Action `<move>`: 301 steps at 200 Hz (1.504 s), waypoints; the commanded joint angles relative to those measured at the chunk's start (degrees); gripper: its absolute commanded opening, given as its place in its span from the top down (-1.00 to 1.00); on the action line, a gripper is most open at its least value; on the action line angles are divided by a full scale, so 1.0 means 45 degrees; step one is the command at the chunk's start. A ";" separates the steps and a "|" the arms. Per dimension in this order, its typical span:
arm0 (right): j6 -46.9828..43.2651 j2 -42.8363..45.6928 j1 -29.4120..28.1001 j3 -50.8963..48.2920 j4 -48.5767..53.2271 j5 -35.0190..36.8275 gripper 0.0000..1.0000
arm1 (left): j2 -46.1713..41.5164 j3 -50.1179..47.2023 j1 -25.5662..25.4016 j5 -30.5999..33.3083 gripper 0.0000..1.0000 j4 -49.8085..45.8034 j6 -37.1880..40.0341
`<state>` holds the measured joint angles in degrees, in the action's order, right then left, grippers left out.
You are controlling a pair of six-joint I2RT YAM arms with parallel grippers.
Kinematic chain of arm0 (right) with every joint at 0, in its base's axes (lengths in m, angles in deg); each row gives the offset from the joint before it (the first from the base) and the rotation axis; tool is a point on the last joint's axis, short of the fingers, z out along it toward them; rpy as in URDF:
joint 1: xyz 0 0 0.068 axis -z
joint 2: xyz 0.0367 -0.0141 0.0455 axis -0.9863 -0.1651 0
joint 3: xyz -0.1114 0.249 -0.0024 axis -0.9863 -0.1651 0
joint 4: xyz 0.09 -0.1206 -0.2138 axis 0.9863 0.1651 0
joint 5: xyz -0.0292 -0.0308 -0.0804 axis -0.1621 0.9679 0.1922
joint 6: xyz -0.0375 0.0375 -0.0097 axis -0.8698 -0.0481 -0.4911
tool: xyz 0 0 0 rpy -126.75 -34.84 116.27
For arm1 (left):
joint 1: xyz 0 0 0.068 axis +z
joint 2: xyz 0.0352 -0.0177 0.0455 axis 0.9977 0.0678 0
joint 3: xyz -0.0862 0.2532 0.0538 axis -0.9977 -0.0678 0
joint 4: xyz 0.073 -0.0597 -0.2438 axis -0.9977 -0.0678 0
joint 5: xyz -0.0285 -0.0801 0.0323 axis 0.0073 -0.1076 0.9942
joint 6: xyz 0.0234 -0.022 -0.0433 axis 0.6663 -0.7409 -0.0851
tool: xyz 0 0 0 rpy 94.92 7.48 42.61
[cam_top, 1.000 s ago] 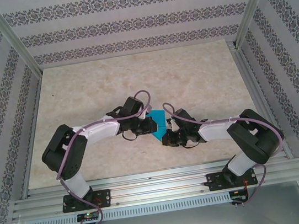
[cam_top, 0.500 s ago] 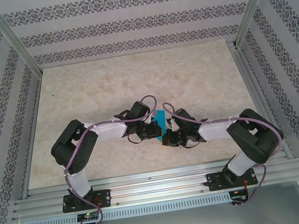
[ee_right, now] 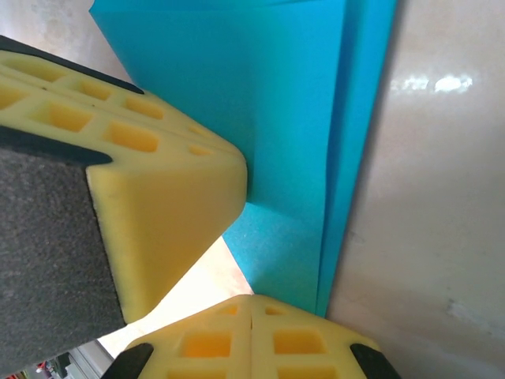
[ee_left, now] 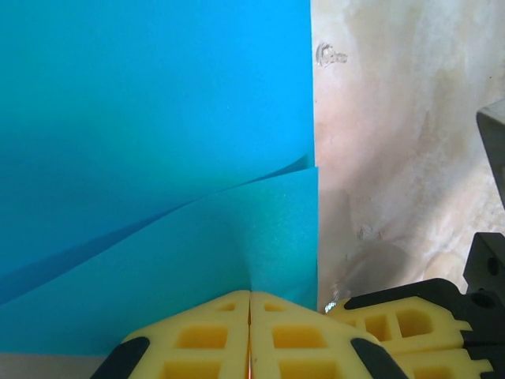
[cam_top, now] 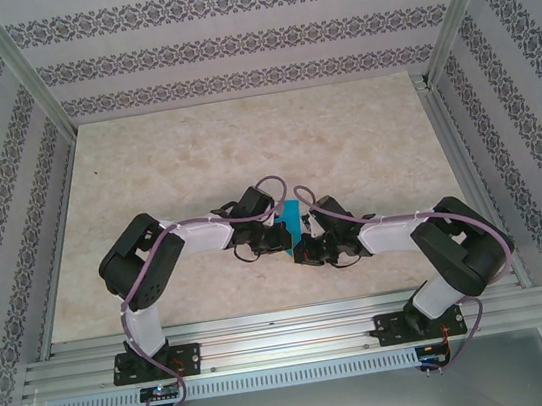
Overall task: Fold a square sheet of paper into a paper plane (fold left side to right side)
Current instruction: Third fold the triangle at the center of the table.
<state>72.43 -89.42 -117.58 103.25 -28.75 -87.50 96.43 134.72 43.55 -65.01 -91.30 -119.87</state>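
"Two layers show in the blue paper (ee_left: 158, 118), right?"

"Yes. One layer lies over the other. A thin slanted gap runs between them, so the top one is not pressed flat."

"Where is the paper?"

"On the desk (cam_top: 145, 170). It is about in the middle from left to right, and a bit closer to the near edge than the far one. From above it looks like a thin strip (cam_top: 291, 222) between the two hands."

"What is the left hand (ee_left: 250, 294) doing?"

"Its yellow fingers are pressed together. The tips touch the edge of the paper. I cannot tell if any paper is caught between them."

"And the right hand (ee_right: 251, 300)?"

"Its fingers are together too. The tips sit at the edge of the paper, by the straight side with two layers. I cannot tell if it is pinching any."

"Are the hands close?"

"Very close. They are just beside each other, with the left one on the left side of the paper and the right one on the near right."
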 commanded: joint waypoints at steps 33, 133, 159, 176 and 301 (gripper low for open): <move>-0.0331 -0.0674 0.0020 -0.0535 0.2430 0.1699 0.89 | 0.0175 -0.0375 0.0529 0.2409 0.79 -0.0911 0.1178; -0.0312 -0.0660 0.0011 -0.0535 0.2545 0.1723 0.90 | 0.0127 0.0497 0.2342 0.3128 0.70 -0.1565 0.2448; -0.0323 -0.0625 -0.0001 -0.0564 0.2576 0.1723 0.90 | 0.0243 0.0635 0.2891 0.3267 0.70 -0.1684 0.2772; -0.0332 -0.0598 0.0010 -0.0547 0.2562 0.1728 0.90 | 0.0203 0.0760 0.3285 0.3260 0.70 -0.1855 0.2994; -0.0312 -0.0600 0.0000 -0.0315 0.2615 0.1827 0.89 | -0.1885 0.0109 0.1447 -0.0286 0.74 -0.0340 0.1829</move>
<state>72.04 -89.42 -117.62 104.02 -27.19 -86.89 85.17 133.35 53.19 -62.73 -95.22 -110.06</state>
